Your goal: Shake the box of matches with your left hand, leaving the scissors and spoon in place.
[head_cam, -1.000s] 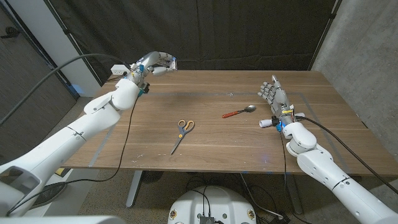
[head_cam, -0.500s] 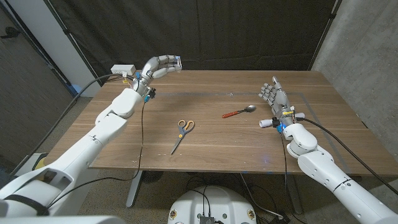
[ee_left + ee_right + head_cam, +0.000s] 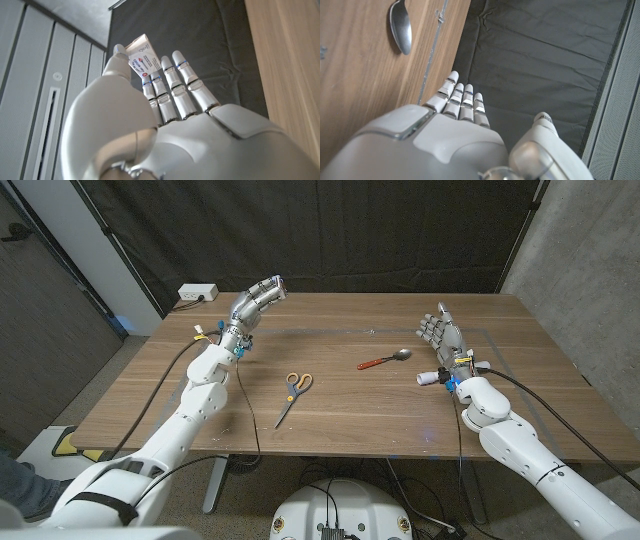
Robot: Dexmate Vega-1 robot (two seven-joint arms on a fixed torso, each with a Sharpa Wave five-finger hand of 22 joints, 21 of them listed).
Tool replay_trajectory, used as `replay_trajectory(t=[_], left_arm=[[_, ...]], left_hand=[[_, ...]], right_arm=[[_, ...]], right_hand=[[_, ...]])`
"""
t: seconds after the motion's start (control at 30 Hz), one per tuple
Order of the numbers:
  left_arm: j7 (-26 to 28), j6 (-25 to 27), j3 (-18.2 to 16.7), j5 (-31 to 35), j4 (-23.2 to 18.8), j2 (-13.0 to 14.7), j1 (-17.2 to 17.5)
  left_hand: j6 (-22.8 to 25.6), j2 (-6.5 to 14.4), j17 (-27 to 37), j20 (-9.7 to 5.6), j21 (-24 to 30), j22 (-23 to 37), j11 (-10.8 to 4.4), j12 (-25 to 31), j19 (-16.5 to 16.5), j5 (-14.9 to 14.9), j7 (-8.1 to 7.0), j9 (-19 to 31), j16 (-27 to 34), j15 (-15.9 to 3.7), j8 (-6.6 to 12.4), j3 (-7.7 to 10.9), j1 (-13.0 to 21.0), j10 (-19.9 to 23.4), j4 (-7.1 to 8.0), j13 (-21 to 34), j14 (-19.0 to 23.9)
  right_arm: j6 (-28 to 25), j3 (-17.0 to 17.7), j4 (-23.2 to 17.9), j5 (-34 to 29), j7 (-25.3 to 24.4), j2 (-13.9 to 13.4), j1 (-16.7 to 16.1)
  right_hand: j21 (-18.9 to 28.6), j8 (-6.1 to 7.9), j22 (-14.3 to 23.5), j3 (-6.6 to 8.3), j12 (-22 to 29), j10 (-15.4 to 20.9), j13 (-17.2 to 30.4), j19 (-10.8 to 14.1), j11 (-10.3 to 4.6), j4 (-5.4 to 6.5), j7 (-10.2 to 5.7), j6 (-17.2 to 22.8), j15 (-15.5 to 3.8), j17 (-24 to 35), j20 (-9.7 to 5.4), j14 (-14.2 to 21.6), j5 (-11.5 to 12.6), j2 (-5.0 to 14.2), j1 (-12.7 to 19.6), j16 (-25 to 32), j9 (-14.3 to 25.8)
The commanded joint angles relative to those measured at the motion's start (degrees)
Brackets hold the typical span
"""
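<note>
My left hand (image 3: 258,294) is raised over the table's far left part. It pinches a small white matchbox (image 3: 141,52) with red and blue print between thumb and fingertips. Scissors (image 3: 293,393) with orange and blue handles lie near the middle of the wooden table (image 3: 350,405). A spoon (image 3: 386,360) with a red handle lies to their right; its metal bowl (image 3: 401,29) also shows in the right wrist view. At the right, beside the spoon, my right hand (image 3: 441,337) is held open above the table, fingers close together and holding nothing.
A white power strip (image 3: 197,292) lies on the table's far left corner. A black curtain (image 3: 400,230) hangs behind the table. Cables trail from my left arm across the table's left side.
My left forearm has swung to the right and the hand with the matchbox has dipped slightly lower. The right hand, scissors and spoon have not moved.
</note>
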Motion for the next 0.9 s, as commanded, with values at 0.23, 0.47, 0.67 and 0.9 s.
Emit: replay_trajectory(t=[0.23,0.47,0.67,0.9], left_arm=[[3.86,-9.22,0.06,4.85,-8.52,5.24,-0.21],[32.89,6.84,0.46,39.03,-31.17,18.37,2.75],[35.91,28.55,5.8,60.84,-45.88,26.86,-2.29],[28.15,44.8,20.94,93.16,-52.58,30.65,-11.81]], left_hand=[[0.59,0.42,0.09,-1.72,-0.09,0.25,-0.57,0.61,-0.18,-0.1,-0.21,0.2,0.01,-5.12,-0.09,1.3,-0.11,0.51,1.25,0.09,0.26],[0.63,0.24,0.08,-1.47,-0.18,0.26,-0.2,0.57,-0.27,-0.13,0.06,0.21,-0.04,-4.73,-0.19,1.22,-0.28,0.53,1.33,0.07,0.16],[0.07,-0.11,0.05,-1.21,-0.5,0.27,0.14,0.28,-0.86,-0.17,0.26,0.2,-0.35,-4.34,-0.6,1.05,-0.56,0.05,1.42,-0.05,-0.65],[0.19,-0.75,0.01,-1.57,-1.1,0.3,-0.32,0.0,-2.0,-0.2,-0.59,0.16,-0.73,-4.6,-0.83,0.6,-1.29,-0.44,1.71,-0.24,-2.02]], right_arm=[[1.35,0.72,0.67,0.56,-0.1,0.29,-1.0],[2.53,1.14,0.7,0.71,-0.29,0.55,-2.14],[3.07,1.5,0.47,0.82,-0.38,0.55,-2.88],[3.85,1.46,0.98,1.18,0.5,0.82,-2.89]], right_hand=[[-0.43,0.1,0.14,-0.16,0.15,0.46,0.12,0.58,0.31,-0.17,-0.02,0.48,-0.05,0.28,0.2,0.36,-0.05,0.66,0.11,-0.18,0.14],[-0.55,0.12,0.15,-0.17,0.15,0.48,0.12,0.67,0.28,-0.19,0.07,0.54,0.02,0.28,0.3,0.38,-0.05,0.71,0.12,-0.2,0.14],[-0.63,0.1,0.15,-0.18,0.17,0.55,0.12,0.73,0.35,-0.2,0.04,0.51,-0.08,0.28,0.33,0.39,-0.05,0.74,0.13,-0.2,0.14],[-0.75,0.11,0.15,-0.19,0.17,0.58,0.12,0.76,0.37,-0.2,0.09,0.55,-0.03,0.28,0.33,0.38,-0.05,0.77,0.13,-0.22,0.14]])
